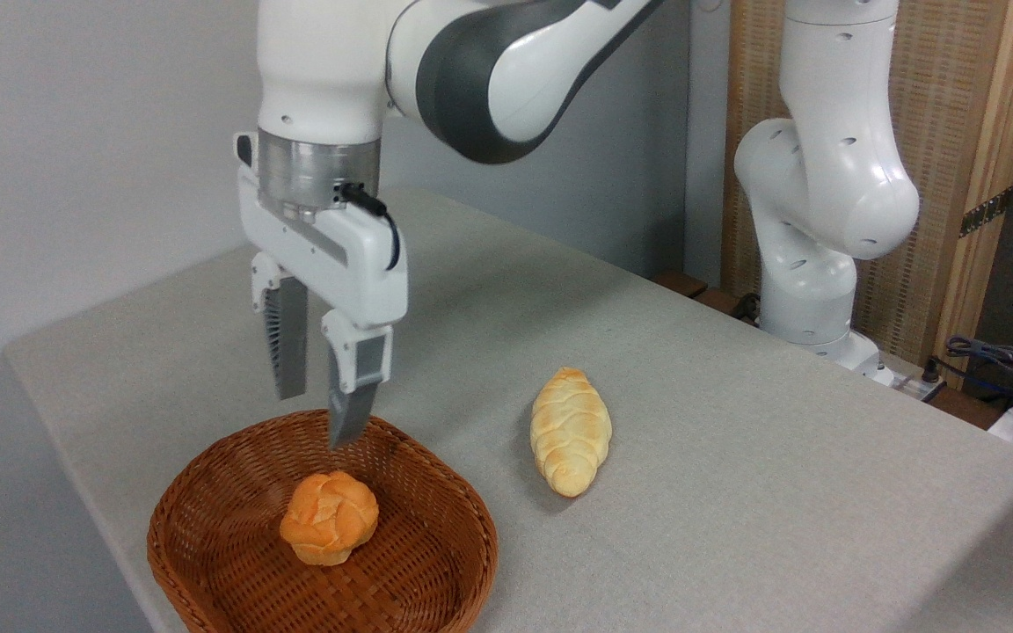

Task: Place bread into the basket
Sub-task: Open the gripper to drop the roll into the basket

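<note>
Low in the picture, left of the middle, sits one brown basket (207,545), and one round orange bun (329,517) lies inside it on the woven bottom. Just above the bun hang my two fingers (320,411), spread apart and holding nothing. Farther back on the gray table (735,422), near the middle, lies one long pale braided loaf (570,431), outside the basket.

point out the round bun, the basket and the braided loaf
round bun (329,517): fixed camera view, on its cracked top
basket (436,479): fixed camera view, on its right rim
braided loaf (570,431): fixed camera view, on the middle of its plaited top
</note>
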Controlling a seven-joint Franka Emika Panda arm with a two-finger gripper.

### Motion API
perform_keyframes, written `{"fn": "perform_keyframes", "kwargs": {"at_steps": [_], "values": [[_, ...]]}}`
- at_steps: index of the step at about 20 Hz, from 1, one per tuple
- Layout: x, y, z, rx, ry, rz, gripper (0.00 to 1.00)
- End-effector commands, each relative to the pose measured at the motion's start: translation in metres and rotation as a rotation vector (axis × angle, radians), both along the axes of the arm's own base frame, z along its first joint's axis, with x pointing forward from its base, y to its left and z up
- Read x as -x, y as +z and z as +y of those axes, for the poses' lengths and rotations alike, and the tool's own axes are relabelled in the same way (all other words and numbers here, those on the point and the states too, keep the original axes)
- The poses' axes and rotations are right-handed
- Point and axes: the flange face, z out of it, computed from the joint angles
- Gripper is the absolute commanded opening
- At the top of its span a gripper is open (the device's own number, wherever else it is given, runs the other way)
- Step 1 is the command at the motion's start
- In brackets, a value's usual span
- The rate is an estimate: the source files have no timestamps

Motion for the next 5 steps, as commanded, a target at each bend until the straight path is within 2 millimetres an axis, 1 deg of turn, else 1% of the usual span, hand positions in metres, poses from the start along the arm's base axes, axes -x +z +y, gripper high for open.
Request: {"fn": "perform_keyframes", "kwargs": {"at_steps": [1, 3, 5], "values": [[0.025, 0.019, 0.008, 0.014, 0.015, 0.094, 1.0], [0.033, 0.013, 0.008, 0.003, 0.008, 0.173, 1.0], [0.036, 0.014, 0.014, 0.003, 0.014, 0.19, 1.0]]}}
